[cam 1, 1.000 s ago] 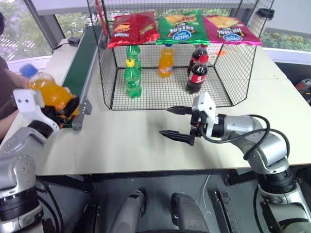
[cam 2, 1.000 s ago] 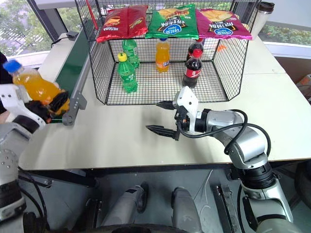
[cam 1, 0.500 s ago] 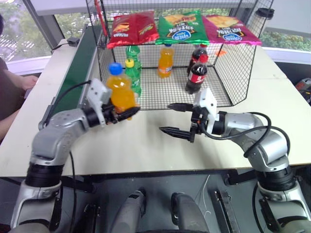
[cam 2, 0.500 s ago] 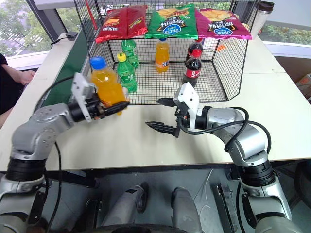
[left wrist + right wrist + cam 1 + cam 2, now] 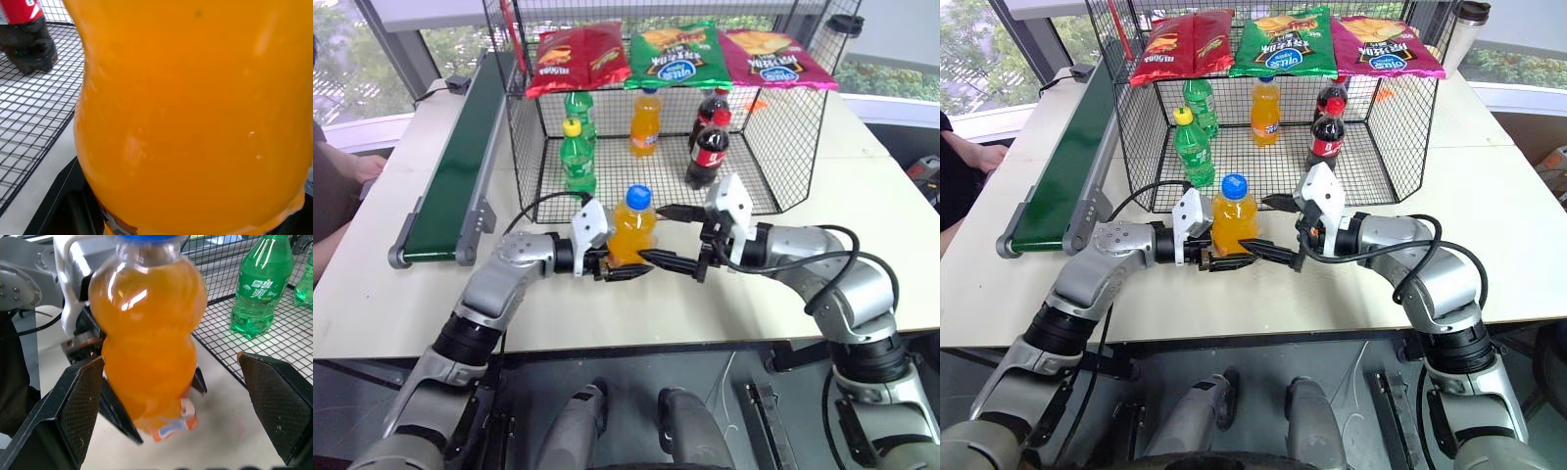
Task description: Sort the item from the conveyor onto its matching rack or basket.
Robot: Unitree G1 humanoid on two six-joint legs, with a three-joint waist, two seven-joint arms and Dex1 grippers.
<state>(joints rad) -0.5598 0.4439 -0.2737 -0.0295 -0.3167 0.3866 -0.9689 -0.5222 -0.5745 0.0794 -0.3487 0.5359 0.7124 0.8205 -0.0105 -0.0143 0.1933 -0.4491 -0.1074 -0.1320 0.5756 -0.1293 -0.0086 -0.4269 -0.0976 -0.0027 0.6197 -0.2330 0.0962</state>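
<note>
Since a second ago my left gripper [image 5: 628, 271] has swung the orange soda bottle [image 5: 631, 227] from beside the conveyor [image 5: 460, 166] to the middle of the worktop [image 5: 862, 196] — upright, blue cap up, clamped low on its base. I keep my right gripper [image 5: 675, 238] parked there with its fingers spread wide either side of the bottle, ready for a handover, I judge, since the wire cage [image 5: 783, 117] with the other orange bottle [image 5: 646, 122] sits nearer that arm.
</note>
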